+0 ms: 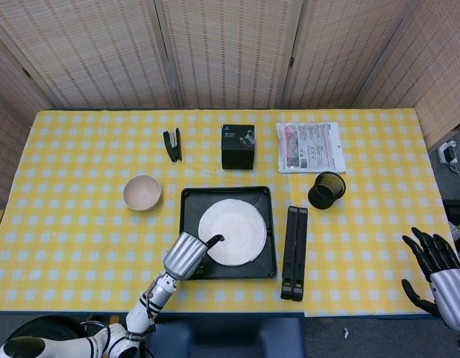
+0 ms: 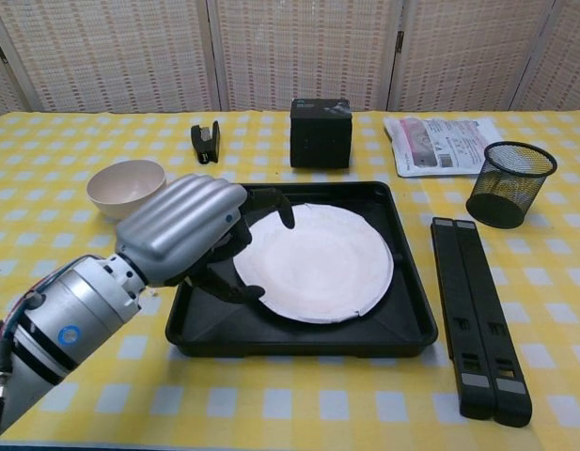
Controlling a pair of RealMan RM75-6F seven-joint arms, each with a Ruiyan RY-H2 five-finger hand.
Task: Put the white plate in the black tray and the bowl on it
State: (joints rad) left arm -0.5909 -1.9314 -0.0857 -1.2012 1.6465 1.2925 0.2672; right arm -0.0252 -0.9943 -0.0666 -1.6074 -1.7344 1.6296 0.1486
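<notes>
The white plate (image 1: 231, 231) (image 2: 318, 261) lies flat inside the black tray (image 1: 226, 192) (image 2: 299, 340). My left hand (image 1: 185, 255) (image 2: 181, 230) is at the plate's left rim, over the tray's left wall. Its fingers are spread, one arching above the rim and the thumb low beside it, with nothing visibly gripped. The beige bowl (image 1: 142, 192) (image 2: 127, 187) stands upright on the checked cloth, left of the tray. My right hand (image 1: 436, 268) hovers off the table's right front corner with fingers apart and empty; the chest view does not show it.
A black stapler (image 1: 172, 144) (image 2: 206, 141) and a black box (image 1: 238, 146) (image 2: 321, 132) lie behind the tray. A printed packet (image 1: 311, 147) and a mesh cup (image 1: 326, 189) (image 2: 510, 183) sit to the back right. A long black folded stand (image 1: 294, 252) (image 2: 478, 315) lies right of the tray.
</notes>
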